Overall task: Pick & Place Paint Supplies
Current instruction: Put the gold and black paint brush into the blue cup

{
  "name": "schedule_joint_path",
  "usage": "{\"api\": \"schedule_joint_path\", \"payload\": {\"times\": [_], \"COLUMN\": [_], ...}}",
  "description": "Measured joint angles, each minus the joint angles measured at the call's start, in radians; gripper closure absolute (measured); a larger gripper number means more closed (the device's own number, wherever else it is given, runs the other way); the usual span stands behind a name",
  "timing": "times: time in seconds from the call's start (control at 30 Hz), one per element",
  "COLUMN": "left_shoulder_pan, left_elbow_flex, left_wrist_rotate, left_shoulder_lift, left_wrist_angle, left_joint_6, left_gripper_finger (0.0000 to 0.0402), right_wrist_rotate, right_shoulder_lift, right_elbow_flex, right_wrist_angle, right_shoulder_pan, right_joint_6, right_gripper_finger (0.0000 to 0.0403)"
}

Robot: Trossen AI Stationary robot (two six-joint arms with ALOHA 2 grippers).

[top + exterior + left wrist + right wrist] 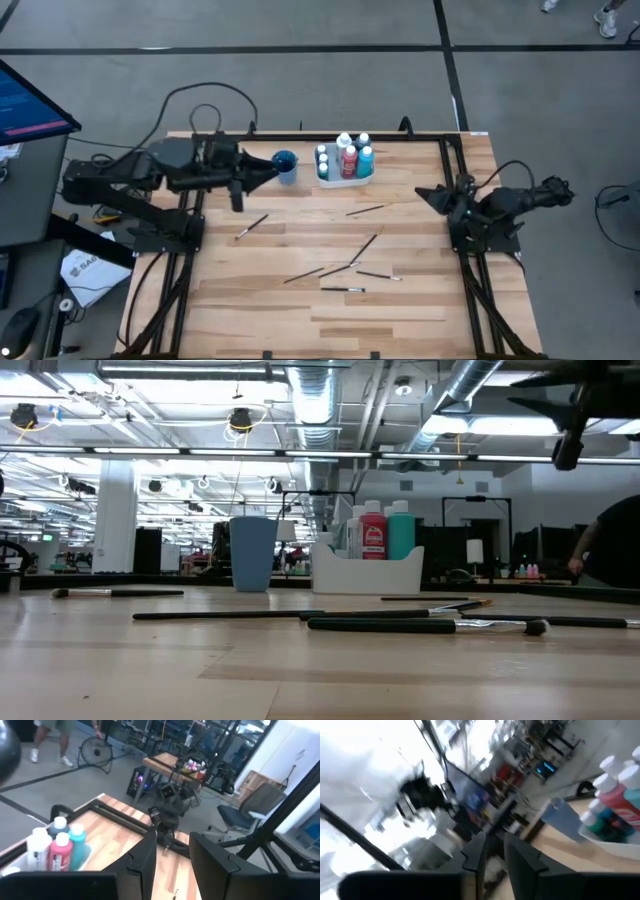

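Left arm: it is seen at the left edge of the table, near the far side, held up off the wood.
Left gripper (268,172): it is pointed toward the blue cup and is moving high above the table. A gap is seen between its 2 fingers (145,862) in the left wrist view. Nothing is held in that gap.
Blue cup (285,166): it is stood upright near the far edge of the table, between the left gripper and the white tray.
White tray (343,179): it is set just to the right of the cup, near the far edge.
Paint bottles (348,158): they are stood upright inside the tray, packed close, with white caps on top. A red one (373,535) and a teal one (401,532) are seen best in the low view.
Paintbrushes (352,264): 7 thin ones can be counted lying flat on the wood. 1 is placed left of the middle, 1 is placed near the tray, and 5 are spread in the middle, some touching or crossing at their ends.
Table (420,300): it is made of light wood boards with a dark frame.
Right arm: it is seen at the right edge of the table, folded up, well apart from the brushes.
Right gripper (424,193): it is held above the table edge. A thin gap is seen between its fingers (520,857) in the right wrist view. Nothing is gripped.
Person: legs and shoes are seen on the floor far behind the table.
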Motion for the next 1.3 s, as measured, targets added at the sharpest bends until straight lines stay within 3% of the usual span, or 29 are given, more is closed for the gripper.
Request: {"api": "schedule_joint_path", "payload": {"times": [0.17, 0.4, 0.67, 0.87, 1.07, 1.3], "left_shoulder_pan": [0.0, 0.0, 0.0, 0.0, 0.0, 0.0], "left_elbow_flex": [0.0, 0.0, 0.0, 0.0, 0.0, 0.0], "left_wrist_rotate": [-0.01, -0.013, -0.011, -0.011, -0.008, -0.008], "left_shoulder_lift": [-0.053, -0.108, -0.127, -0.145, -0.165, -0.179], "left_wrist_angle": [-0.065, -0.157, -0.182, -0.243, -0.283, -0.292], "left_joint_6": [0.0, 0.0, 0.043, 0.049, 0.047, 0.046], "left_gripper_finger": [0.0294, 0.0294, 0.0294, 0.0294, 0.0294, 0.0294], "right_wrist_rotate": [-0.169, -0.339, -0.443, -0.486, -0.494, -0.514], "right_shoulder_lift": [0.166, 0.561, 1.024, 1.288, 1.455, 1.54], "right_elbow_flex": [0.147, 0.404, 0.719, 0.859, 0.885, 0.884], "right_wrist_angle": [-0.228, -0.532, -0.866, -1.014, -1.057, -1.041], "right_shoulder_pan": [-0.025, -0.066, -0.145, -0.213, -0.27, -0.274], "right_joint_6": [0.027, 0.04, -0.317, -0.606, -0.797, -0.967], "right_gripper_finger": [0.0317, 0.0315, 0.031, 0.0259, 0.0207, 0.0212]}}
